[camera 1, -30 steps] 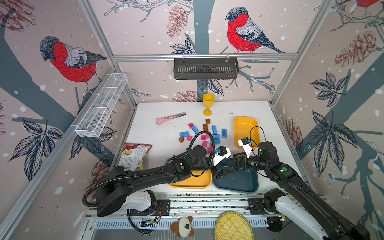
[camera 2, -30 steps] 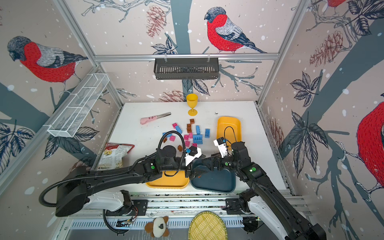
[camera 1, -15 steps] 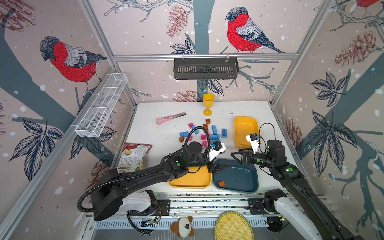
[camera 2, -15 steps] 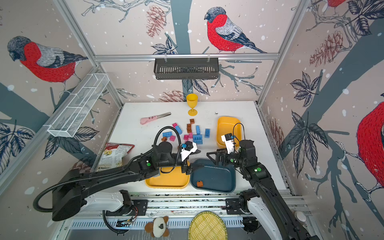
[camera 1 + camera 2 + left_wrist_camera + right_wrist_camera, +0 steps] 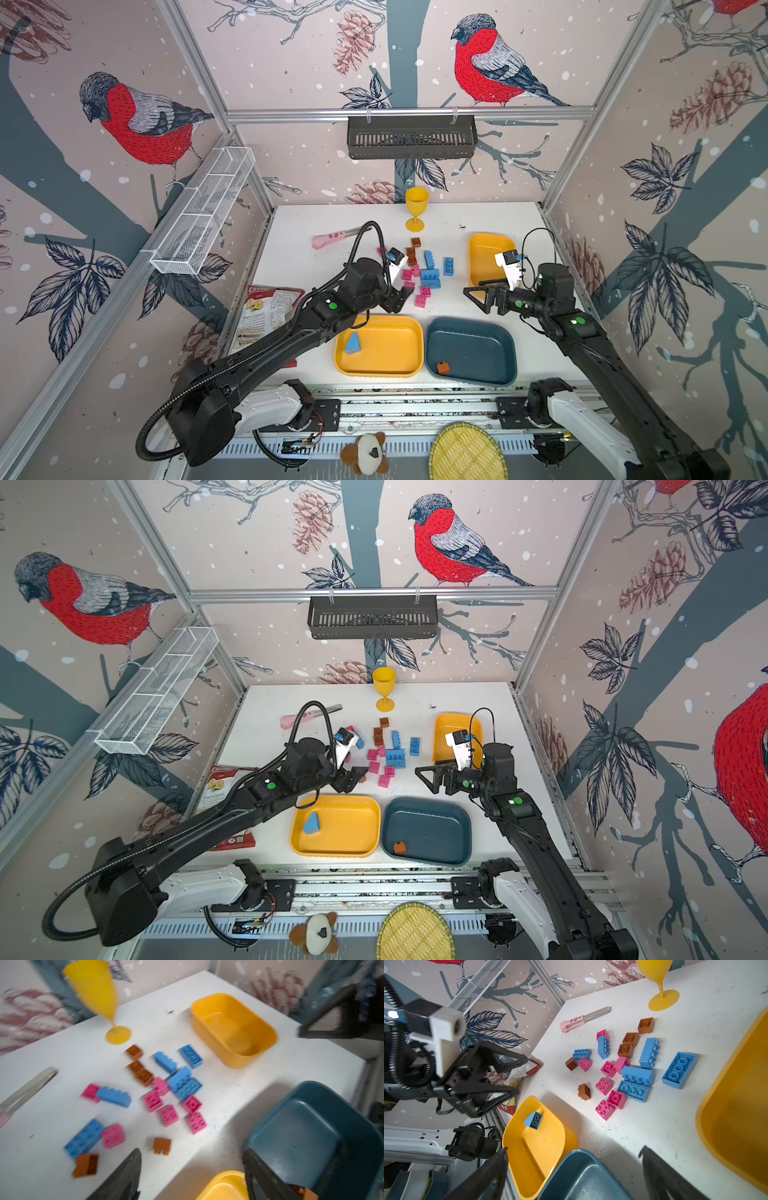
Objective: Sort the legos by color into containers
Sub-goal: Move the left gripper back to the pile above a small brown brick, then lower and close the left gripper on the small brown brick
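Carrying everything is the white table [image 5: 453, 241]. Larger yellow tray [image 5: 390, 353] sits at its front edge, approx. mid-width, w/ the dark teal tray [image 5: 473, 345] right beside it toward the right side, rims about touching. Smaller yellow tray [image 5: 482, 249] lies by the right edge, further back. Left gripper [image 5: 402, 298] hovers over the table behind the larger yellow tray, next to the loose bricks, jaws apart, holding nothing. Right gripper [image 5: 473, 293] hangs behind the teal tray, jaws spread wide, also holding nothing. Legos [image 5: 428, 276] — blue, pink, brown — lie scattered mid-table. One blue wedge [image 5: 353, 344] lies in the larger yellow tray; one brown brick [image 5: 443, 368] sits in the teal tray's front-left corner.
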{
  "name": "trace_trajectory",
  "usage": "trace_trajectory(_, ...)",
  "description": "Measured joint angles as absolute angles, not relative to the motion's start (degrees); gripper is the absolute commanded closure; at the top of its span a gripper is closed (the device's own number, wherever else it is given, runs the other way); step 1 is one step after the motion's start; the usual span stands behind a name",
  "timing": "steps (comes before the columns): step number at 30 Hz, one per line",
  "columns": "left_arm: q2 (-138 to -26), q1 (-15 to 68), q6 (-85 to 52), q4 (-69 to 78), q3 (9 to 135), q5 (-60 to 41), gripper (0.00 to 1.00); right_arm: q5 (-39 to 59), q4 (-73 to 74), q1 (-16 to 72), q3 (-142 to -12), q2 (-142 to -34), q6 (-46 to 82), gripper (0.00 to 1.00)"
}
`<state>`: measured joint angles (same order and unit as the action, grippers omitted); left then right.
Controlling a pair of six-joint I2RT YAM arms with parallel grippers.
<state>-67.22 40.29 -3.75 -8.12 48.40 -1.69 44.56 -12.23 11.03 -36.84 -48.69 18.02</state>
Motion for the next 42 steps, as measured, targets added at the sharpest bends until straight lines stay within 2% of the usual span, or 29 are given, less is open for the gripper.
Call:
trace_trajectory(6, -71.2, 31.9, -7.8, -11.9, 46.5, 3.8, 0.27, 45.1, -10.6, 12.9, -38.7, -52.7, 17.5, 0.01)
trace_trajectory(18, -88.5, 24.4, -6.9, -12.7, 50.2, 7.0, 0.34, 45.0, -10.0, 15.2, -39.1, -54.8, 16.3, 0.01)
trace_trajectory(30, -100.6, 23.0, -2.9, -11.3, 56.5, 6.0, 0.42, 44.8, -9.0, 14.8, -38.9, -55.7, 16.1, 0.00)
trace_trajectory(34, -102.0, 22.0, -2.5, -11.0, 56.5, 6.0, 0.50, 44.8, -9.0, 14.2, -38.5, -55.9, 15.8, 0.01)
trace_trajectory(42, -102.9, 21.8, -1.6, -9.4, 57.8, 2.9, 0.56, 44.9, -8.9, 13.6, -38.4, -56.9, 15.0, 0.01)
